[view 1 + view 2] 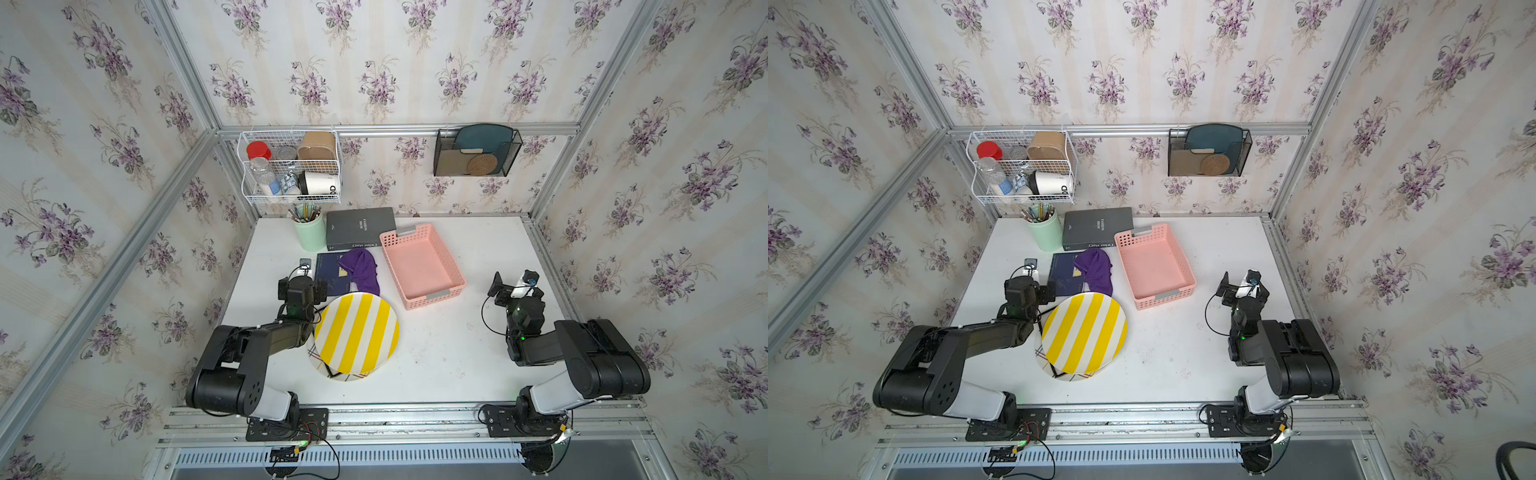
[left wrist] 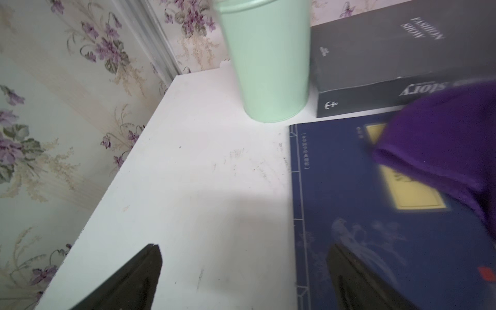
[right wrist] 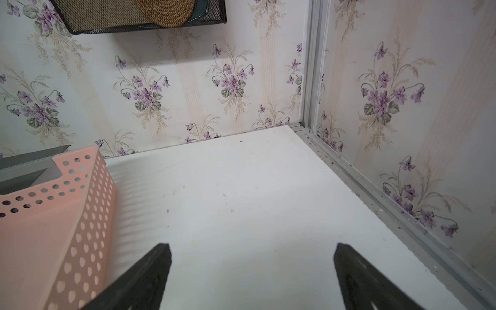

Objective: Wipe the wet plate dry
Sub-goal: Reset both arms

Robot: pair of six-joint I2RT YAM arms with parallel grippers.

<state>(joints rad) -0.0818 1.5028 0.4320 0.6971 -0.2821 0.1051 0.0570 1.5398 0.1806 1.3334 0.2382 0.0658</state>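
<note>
In a top view the left arm (image 1: 266, 336) reaches forward, elbow bent; the left gripper (image 1: 303, 277) stands wide apart, empty. Two plates sit stacked behind its right jaw, the striped plate (image 1: 357, 332) on a lower plate (image 1: 320, 368). The right gripper (image 1: 514, 282), also parted and empty, has one pink basket (image 1: 446, 257) off its left jaw. In the left wrist view one purple cloth (image 2: 442, 139) lies ahead of the right jaw on one blue book (image 2: 335, 188). The right wrist view shows table (image 3: 241, 188) between the jaws.
</note>
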